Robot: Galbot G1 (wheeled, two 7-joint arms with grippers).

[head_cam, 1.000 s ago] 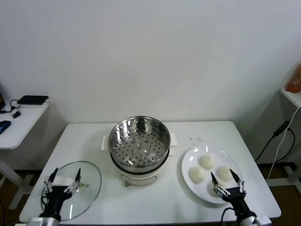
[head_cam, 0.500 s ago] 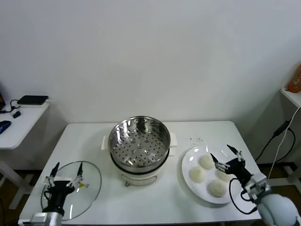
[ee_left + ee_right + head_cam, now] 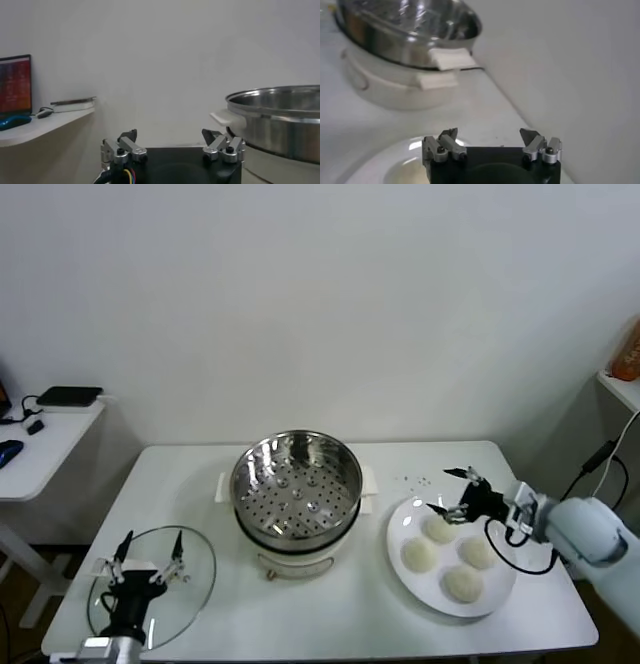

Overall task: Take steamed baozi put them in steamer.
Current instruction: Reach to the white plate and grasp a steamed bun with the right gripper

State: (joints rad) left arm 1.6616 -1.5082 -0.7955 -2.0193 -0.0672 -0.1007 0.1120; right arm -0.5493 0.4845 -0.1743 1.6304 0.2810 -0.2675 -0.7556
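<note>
The steamer (image 3: 296, 487) is shiny polished metal with a perforated tray, on a smooth white base. The 4 baozi (image 3: 440, 528) look matt and smooth on a glossy white plate (image 3: 497, 592). The lid (image 3: 195, 568) is clear glass.

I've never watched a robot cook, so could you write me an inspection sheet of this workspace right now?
Surface: white table, no spills seen.
Job's things: steamer at centre, perforated tray bare; four steamed baozi on the white plate to its right.
Clutter: glass lid lying flat, front left.
Grippers: right gripper open above the rearmost baozi; left gripper open over the lid.
Cables: black cable hanging at far right.
Surroundings: side table at left; plain white wall.
</note>
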